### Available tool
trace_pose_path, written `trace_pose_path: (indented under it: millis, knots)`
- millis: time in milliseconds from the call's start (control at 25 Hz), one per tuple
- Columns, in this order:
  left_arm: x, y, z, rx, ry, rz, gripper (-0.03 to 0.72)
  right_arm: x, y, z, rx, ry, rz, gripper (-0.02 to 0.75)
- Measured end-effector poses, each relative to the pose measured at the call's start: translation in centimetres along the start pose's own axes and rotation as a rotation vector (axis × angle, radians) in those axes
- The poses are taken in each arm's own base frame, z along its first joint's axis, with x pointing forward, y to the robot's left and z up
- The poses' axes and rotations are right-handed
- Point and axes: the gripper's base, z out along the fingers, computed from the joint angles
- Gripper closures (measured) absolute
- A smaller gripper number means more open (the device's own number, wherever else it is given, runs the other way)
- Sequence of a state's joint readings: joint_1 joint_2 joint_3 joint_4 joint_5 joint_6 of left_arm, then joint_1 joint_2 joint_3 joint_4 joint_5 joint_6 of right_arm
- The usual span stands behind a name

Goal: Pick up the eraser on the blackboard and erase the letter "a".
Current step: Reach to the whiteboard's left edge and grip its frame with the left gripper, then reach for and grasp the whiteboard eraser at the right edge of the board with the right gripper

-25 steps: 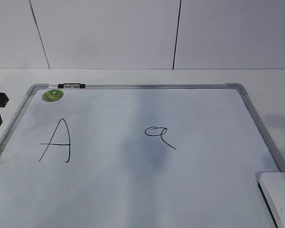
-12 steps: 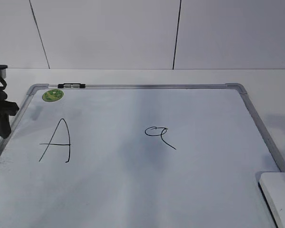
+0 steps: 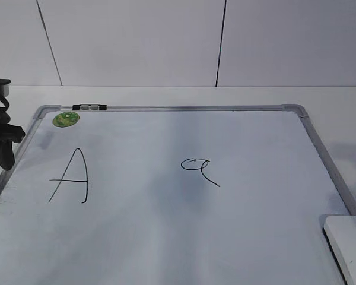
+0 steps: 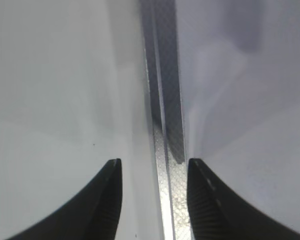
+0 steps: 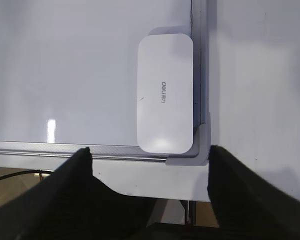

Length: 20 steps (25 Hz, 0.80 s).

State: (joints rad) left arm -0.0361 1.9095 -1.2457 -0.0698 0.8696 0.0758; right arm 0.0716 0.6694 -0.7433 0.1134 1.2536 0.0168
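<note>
Right gripper [image 5: 149,165] is wide open w/ nothing between its dark fingers [image 5: 72,192], hanging above the near right corner of the blackboard [image 3: 308,133]. Right wrist view looks straight down on the eraser [image 5: 165,93]: white rounded block, small grey lettering on top, lying flat on the board surface, tucked into that corner, its long side right beside the silver frame rail and its short end just beside the other rail. Gripper isn't touching it. In the exterior view the eraser [image 3: 350,246] shows at the bottom right, partly cut off by the pic edge; right arm itself isn't visible there.

Left gripper [image 4: 154,172] is also open and empty, fingers straddling the board's left frame rail, one fingertip over the bench [image 4: 50,100], the other over the white board surface. In the exterior view it shows as a dark shape [image 3: 1,148] at the far left edge, beside the board's left frame.

Letter "a" [image 3: 199,169] is drawn in black approx mid-board, flattened loop w/ a slanting tail, intact, well apart from the eraser. Larger capital "A" [image 3: 71,177] sits on the left half, below the round green sticker [image 3: 66,119] near the far left corner. A small black-and-silver clip [image 3: 89,107] sits on the far frame rail, just right of the sticker.
</note>
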Motion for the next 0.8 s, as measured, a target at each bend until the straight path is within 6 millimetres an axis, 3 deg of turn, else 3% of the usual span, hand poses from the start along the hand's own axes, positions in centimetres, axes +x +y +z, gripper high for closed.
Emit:
trace_pose_path:
  millis: [560, 800]
  knots:
    - [0.0, 0.1, 1.5, 0.002, 0.043, 0.0, 0.388, 0.0, 0.0, 0.0, 0.0, 0.0, 0.0, 0.186]
    - [-0.1, 0.0, 1.6, 0.011, 0.05, -0.007, 0.462, 0.0, 0.0, 0.0, 0.0, 0.0, 0.0, 0.186]
